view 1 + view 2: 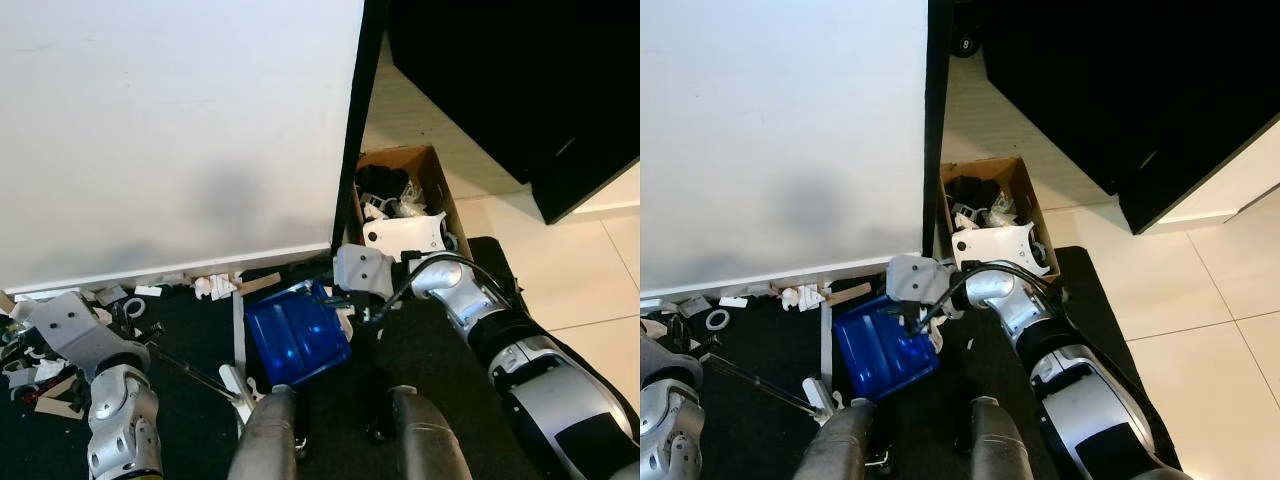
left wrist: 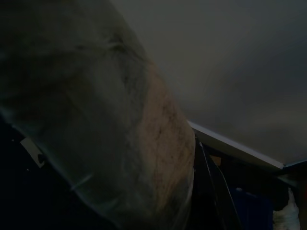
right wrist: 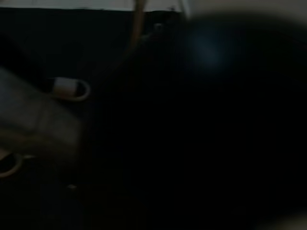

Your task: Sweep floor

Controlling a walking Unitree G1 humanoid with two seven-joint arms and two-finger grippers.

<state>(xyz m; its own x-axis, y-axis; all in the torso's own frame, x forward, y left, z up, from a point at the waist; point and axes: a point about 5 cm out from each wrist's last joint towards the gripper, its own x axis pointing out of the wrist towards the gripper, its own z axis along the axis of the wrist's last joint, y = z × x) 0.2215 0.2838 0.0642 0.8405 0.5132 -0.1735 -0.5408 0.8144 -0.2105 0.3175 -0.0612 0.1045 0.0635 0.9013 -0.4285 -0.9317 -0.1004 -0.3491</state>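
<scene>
Here a blue dustpan [image 1: 297,333] is seen lying on the dark mat [image 1: 420,350] just below the foot of a large white panel [image 1: 180,130], with the right gripper [image 1: 345,297] brought against its upper right corner. The dustpan appears to be gripped there, presumably so that it can be steadied or tipped toward the litter, though the fingers are hidden behind the wrist housing and whether they are clenched or released cannot be told. Along the base of the panel, scraps of white paper [image 1: 215,285], a strip of cardboard and small rings of tape are scattered, which is judged to be the debris meant for collection. A long thin dark rod [image 1: 190,368] with a white end piece, taken to be the sweeping tool, is angled across the mat from the left gripper [image 1: 140,335] toward the dustpan; the state of that gripper cannot be told either. The left wrist view is dark and blurred by something close to the lens. To the right, an open cardboard box [image 1: 432,180] holding white and black items stands on the tiled floor beside the mat, perhaps placed as a bin.
</scene>
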